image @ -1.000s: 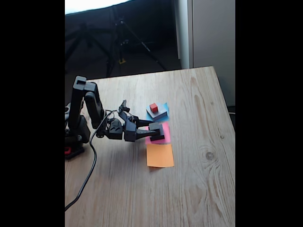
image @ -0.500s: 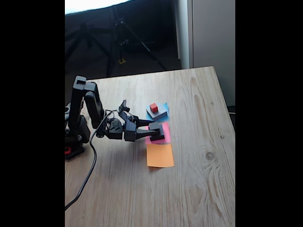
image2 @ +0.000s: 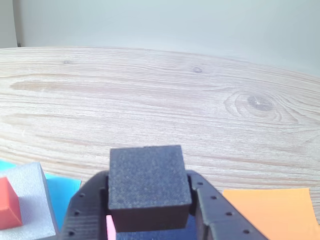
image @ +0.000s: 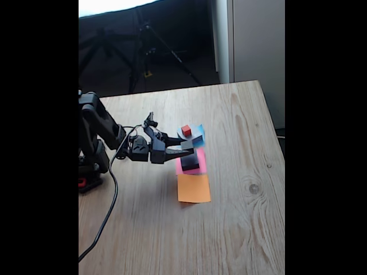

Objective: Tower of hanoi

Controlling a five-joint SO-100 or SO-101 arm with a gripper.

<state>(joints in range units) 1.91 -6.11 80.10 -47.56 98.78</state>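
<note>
- The tool (image: 189,150) has risen since a second ago, when it sat low over the pink paper square (image: 200,161); now it is lifted, with the arm's elbow folded lower and back towards 9 o'clock in the fixed view.
- The tool is clamped on the small black cube (image2: 148,185); the wrist view shows the cube squeezed between both jaws, and the fixed view shows it clear of the medium black block (image: 190,162), which rests on the pink square.
- I judge this a lift-off of one tower piece, with its placing not yet done.
- The red cube (image: 186,130) sits on the large grey block (image: 192,136) over the blue paper square (image: 200,129), at 12 o'clock from the pink one; the orange paper square (image: 194,188) lies bare at 6 o'clock.
- The desk (image: 241,217) is pale knotted wood; a black cable (image: 109,212) trails off towards 7 o'clock; behind, at 12 o'clock, a dim room holds a tripod (image: 143,51).
</note>
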